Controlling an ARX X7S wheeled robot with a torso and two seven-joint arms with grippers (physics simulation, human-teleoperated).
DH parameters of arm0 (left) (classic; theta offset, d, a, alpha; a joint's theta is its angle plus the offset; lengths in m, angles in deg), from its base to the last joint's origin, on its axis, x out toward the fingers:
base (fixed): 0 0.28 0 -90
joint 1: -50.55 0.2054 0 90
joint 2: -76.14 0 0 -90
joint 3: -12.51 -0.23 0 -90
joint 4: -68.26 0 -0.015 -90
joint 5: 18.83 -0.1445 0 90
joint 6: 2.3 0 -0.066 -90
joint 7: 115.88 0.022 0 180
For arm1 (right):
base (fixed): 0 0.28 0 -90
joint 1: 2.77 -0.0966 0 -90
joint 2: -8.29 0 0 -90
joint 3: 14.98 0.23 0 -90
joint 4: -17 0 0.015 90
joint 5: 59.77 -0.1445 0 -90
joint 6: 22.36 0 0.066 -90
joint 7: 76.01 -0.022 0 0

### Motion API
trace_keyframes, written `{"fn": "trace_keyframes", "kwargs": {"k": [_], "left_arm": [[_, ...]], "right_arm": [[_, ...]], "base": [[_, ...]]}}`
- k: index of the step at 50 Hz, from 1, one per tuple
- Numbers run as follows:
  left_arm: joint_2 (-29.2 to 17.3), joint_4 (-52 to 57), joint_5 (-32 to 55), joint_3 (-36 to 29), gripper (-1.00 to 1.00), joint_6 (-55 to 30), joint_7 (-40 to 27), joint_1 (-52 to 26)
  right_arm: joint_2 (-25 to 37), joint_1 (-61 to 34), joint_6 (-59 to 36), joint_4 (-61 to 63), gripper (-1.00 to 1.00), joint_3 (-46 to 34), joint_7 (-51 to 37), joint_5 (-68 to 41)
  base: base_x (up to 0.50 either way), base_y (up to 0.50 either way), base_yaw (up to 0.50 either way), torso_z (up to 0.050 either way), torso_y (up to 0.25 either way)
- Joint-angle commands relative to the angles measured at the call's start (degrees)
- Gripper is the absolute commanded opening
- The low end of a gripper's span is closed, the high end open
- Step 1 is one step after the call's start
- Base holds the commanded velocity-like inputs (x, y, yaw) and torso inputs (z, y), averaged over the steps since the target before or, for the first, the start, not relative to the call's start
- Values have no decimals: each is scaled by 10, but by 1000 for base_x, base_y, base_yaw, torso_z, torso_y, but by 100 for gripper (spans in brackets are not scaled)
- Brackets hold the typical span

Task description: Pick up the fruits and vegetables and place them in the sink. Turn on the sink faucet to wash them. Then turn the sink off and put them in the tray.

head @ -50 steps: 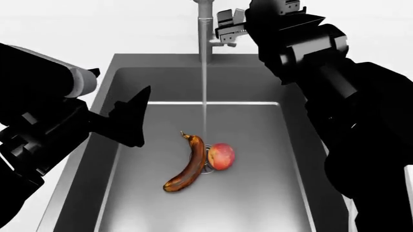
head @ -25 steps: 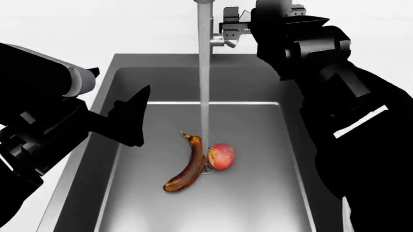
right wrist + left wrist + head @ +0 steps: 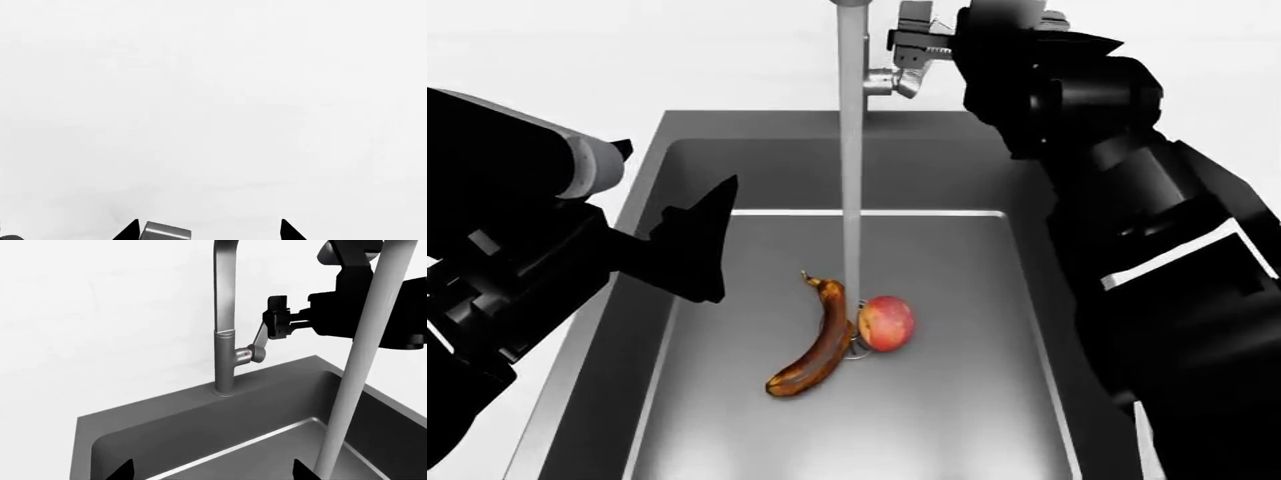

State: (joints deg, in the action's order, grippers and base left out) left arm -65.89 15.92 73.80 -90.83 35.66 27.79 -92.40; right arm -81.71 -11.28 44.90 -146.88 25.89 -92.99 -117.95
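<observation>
Water is running: a thick stream falls from the sink faucet (image 3: 851, 60) down the centre of the head view onto the drain, where the banana (image 3: 814, 342) and apple (image 3: 888, 322) lie touching each other, low-centre in frame, on the floor of the sink (image 3: 961, 420).

Your right gripper (image 3: 910, 52) sits at the top of the head view, at the faucet's side lever (image 3: 257, 342). In the left wrist view its jaws look wide open, set about the lever's tip; they do not pinch it. The left gripper (image 3: 701, 240) hangs over the sink's left edge, mid-left in frame, carrying nothing; how far its jaws stand apart cannot be told here.

Handling, as judgement: the lever is stiff, thin metal and likely slick, so push it near its outer end rather than squeeze. Wet fruit will be slippery. The apple is firm and round; take it across its widest part. The overripe banana is soft and bruises easily; grip it lightly across the middle of its curve.

Against the earlier frames: the stream is clearly thicker, the right gripper has risen slightly and turned with the lever, and the fruit and left arm have not shifted.
</observation>
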Motion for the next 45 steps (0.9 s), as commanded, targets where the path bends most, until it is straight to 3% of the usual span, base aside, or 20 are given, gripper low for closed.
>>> {"fn": "trace_keyframes", "kwargs": {"k": [1,7,10,27,45], "left_arm": [[0,0,2,-1,100,1,-1,-1],[-1,0,2,-1,100,2,-2,-1],[-1,-1,2,-1,100,2,-2,-2],[0,-2,8,-7,100,-1,-7,-11],[1,-3,7,-9,100,1,-7,-11]], "right_arm": [[0,-39,33,-11,100,-56,-5,62],[0,-58,52,-11,100,-138,9,-9],[0,-60,49,-11,100,-140,6,-9],[8,-27,-9,-11,100,229,-14,348],[3,-15,-89,-11,100,392,-21,502]], "base": [[0,0,0,0,0],[0,0,0,0,0],[0,0,0,0,0],[0,0,0,0,0],[0,0,0,0,0]]}}
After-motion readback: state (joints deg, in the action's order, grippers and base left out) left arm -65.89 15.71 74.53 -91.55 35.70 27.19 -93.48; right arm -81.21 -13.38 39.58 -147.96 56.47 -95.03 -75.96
